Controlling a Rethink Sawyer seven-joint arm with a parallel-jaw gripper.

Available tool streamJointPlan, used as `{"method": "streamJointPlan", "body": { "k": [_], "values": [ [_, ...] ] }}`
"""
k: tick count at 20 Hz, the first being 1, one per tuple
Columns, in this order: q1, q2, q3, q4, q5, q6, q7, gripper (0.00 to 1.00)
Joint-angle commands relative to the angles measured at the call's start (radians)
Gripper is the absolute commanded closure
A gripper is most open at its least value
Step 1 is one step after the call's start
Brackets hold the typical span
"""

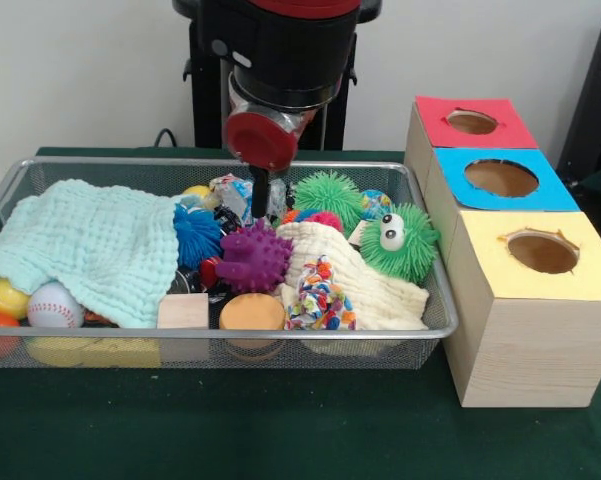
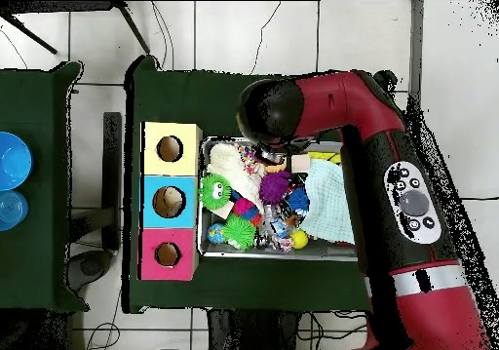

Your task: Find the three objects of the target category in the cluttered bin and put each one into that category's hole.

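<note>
Robotics lab, red arm (image 2: pixel 390 161) over green table (image 1: pixel 280 430), tiled floor (image 2: pixel 244 34), trailing cables (image 2: pixel 166 29)

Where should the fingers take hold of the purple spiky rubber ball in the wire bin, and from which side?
Probably from straight above, closing across the round body of the purple spiky rubber ball. It lies on top of the clutter in the wire mesh bin, uncovered. A blue spiky ball and a cream cloth crowd its flanks, so a sideways approach looks blocked.

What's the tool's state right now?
Tool: cannot be told; it is above the bin, clear of the toys, nothing visibly held.
</note>
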Motion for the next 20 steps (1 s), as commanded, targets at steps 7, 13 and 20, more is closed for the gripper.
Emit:
{"method": "streamJointPlan", "body": {
  "k": [7, 13, 20],
  "values": [
    [0.032, 0.035, -0.088, 0.057, -0.119, 0.088, -0.187, 0.0],
    [0.004, 0.018, -0.099, 0.102, -0.133, 0.051, -0.236, 0.0],
    [-0.125, -0.045, 0.001, 0.282, -0.03, -0.112, -0.221, 0.0]
  ]
}}
